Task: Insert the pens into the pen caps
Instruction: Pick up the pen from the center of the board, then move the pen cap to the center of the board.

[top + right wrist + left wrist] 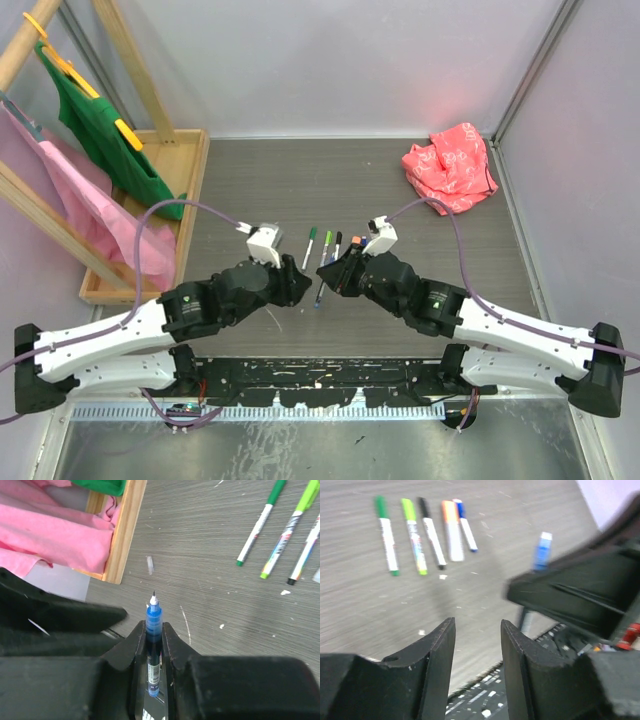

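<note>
A: Right fingers [131,652]?
B: Clamped on the slim blue plastic pen [153,622], barrel mostly hidden, tip bare.
A: Left fingers [437,665]?
B: Apart, empty. 5 more pens [431,532] lie blurred on the grey wood-grain surface [520,510].

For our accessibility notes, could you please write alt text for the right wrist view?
The right end effector clamps an uncapped blue pen, tip pointing away, over a grey table; three more pens lie at upper right.
</note>
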`<state>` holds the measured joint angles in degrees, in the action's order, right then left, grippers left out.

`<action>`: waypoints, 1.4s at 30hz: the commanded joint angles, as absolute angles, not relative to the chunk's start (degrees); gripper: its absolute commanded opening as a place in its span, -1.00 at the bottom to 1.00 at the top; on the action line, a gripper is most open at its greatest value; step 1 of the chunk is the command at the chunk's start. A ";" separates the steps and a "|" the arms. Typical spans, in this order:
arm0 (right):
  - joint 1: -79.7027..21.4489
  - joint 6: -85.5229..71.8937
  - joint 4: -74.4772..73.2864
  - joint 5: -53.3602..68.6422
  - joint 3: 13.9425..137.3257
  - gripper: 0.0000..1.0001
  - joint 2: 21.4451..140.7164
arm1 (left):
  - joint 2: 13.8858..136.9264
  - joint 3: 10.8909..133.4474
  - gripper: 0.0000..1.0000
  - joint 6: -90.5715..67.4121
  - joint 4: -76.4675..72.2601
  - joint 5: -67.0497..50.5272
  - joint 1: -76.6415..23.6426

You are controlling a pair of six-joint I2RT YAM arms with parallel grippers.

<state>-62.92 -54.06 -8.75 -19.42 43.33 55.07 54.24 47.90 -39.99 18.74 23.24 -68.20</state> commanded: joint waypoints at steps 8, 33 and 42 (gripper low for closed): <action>-62.84 -53.51 -12.21 -22.23 41.25 -1.00 49.82 | 48.78 47.82 -0.12 -41.48 33.79 29.67 -50.61; -62.84 -53.20 -15.12 -21.92 39.91 -1.00 46.22 | 65.41 40.40 -0.25 -45.40 29.39 22.84 -18.92; -62.84 -53.13 -15.16 -21.68 39.87 -1.00 45.88 | 74.85 39.45 -0.21 -44.54 24.13 17.85 -15.22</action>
<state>-62.89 -53.71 -16.36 -21.17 39.51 47.22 71.99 39.62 -45.36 29.06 20.25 -16.16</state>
